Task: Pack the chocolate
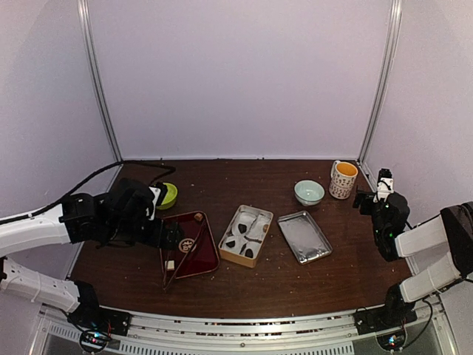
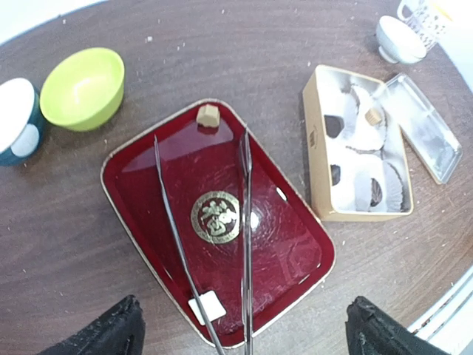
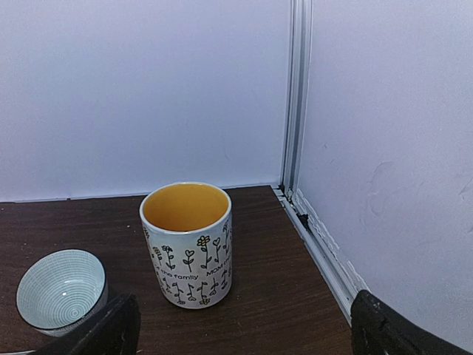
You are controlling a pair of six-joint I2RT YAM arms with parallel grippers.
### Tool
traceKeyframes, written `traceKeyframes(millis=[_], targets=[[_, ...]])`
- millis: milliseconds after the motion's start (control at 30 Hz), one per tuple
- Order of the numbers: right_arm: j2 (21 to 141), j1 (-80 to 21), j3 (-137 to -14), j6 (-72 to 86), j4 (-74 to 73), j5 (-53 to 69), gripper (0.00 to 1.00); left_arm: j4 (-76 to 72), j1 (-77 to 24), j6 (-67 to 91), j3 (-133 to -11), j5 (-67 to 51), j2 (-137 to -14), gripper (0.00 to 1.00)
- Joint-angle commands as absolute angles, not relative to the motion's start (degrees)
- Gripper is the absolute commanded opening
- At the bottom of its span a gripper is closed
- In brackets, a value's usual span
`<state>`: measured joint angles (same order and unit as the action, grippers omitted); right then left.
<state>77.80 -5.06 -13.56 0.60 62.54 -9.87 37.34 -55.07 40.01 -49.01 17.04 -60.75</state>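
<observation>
1. We see a piece of the chocolate (image 2: 333, 126), a small tan lump, sitting in a white paper cup (image 2: 360, 177) inside an open gold tin (image 2: 315, 159) at mid-table (image 2: 222, 52).
2. The tin's silver lid (image 2: 429, 137) lies flat just beside it at 3 o'clock in our overhead view. A red lacquer tray (image 2: 148, 192) sits at its 9 o'clock.
3. On the tray we find metal tongs (image 2: 246, 222) and two more chocolates, a tan lump (image 2: 208, 115) at 12 o'clock and a pale cream cube (image 2: 208, 307) at 6 o'clock.
4. The left gripper (image 2: 245, 329) hovers over the tray's near end, fingers spread wide and empty.
5. The right gripper (image 3: 244, 329) at the table's 3 o'clock edge gapes too, holding nothing. It faces a flowered mug (image 3: 186, 244), with a pale-blue bowl (image 3: 60, 288) at the mug's 8 o'clock.
6. A lime-green bowl (image 2: 81, 87) and a dark-blue bowl (image 2: 15, 118) stand at the tray's 10 o'clock.
</observation>
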Motion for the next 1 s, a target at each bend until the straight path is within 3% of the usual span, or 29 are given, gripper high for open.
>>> traceKeyframes(millis=[0, 300, 533, 767, 967], targets=[[77.92, -4.66, -14.31, 1.14, 62.54, -10.24, 1.00, 33.38, -54.84, 34.61, -49.31, 18.90, -57.75, 0.98], [75.24, -5.34, -12.66, 1.32, 64.07, -13.88, 1.00, 28.10, -54.84, 30.16, -48.19, 17.90, -52.85, 0.98], [65.01, -5.71, -20.08, 4.84, 39.70, -17.05, 1.00, 27.87, -54.67, 28.93, -49.41, 17.97, -53.99, 0.98], [54.96, -5.60, -28.45, 24.93, 10.74, -24.88, 1.00, 26.30, -54.50, 29.18, -50.20, 16.52, -57.30, 0.97], [52.57, -5.59, -29.64, 21.93, 3.61, -10.13, 1.00, 24.01, -54.32, 29.46, -51.17, 13.85, -60.65, 0.97]])
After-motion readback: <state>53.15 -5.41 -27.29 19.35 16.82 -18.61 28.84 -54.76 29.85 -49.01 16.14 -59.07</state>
